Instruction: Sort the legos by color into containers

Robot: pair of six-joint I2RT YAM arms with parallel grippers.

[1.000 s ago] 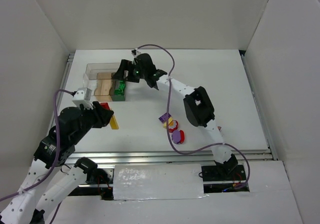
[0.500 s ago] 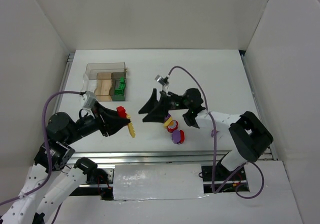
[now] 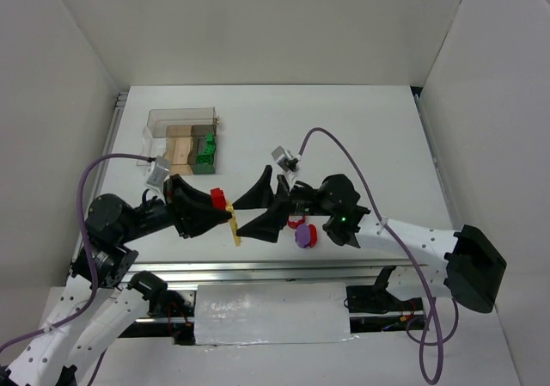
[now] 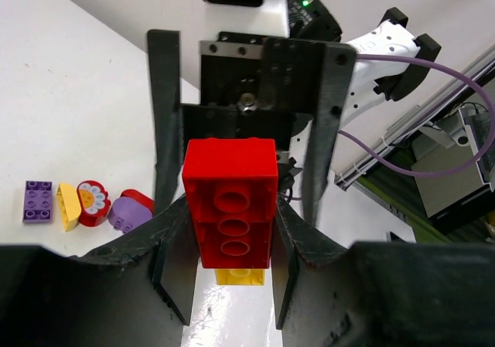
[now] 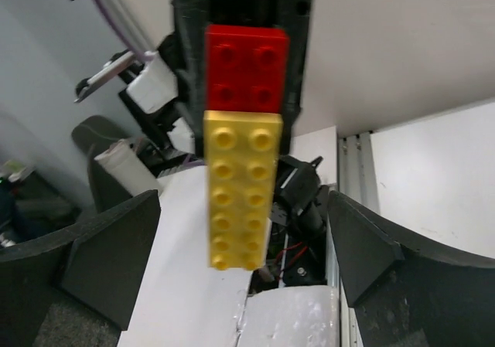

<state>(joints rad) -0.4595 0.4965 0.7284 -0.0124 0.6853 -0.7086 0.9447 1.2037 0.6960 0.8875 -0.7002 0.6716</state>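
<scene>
Clamping red brick (image 4: 230, 204), yellow bar (image 4: 240, 276) half-hidden behind: left fingers (image 4: 176, 281); right fingers (image 5: 108, 254) splayed.

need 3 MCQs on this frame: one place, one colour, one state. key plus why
1. The green legos are:
A) in the box
B) in the left gripper
C) in the right gripper

2. The brick stuck on the yellow bar is:
A) green
B) red
C) purple

3. The right gripper is:
A) shut on the bar
B) open
C) shut on nothing

Key:
1 A: the top view shows them in a box compartment.
2 B: the red brick sits on the bar's end, clamped in the left gripper.
3 B: it stands wide on either side of the bar, clear of it.
</scene>
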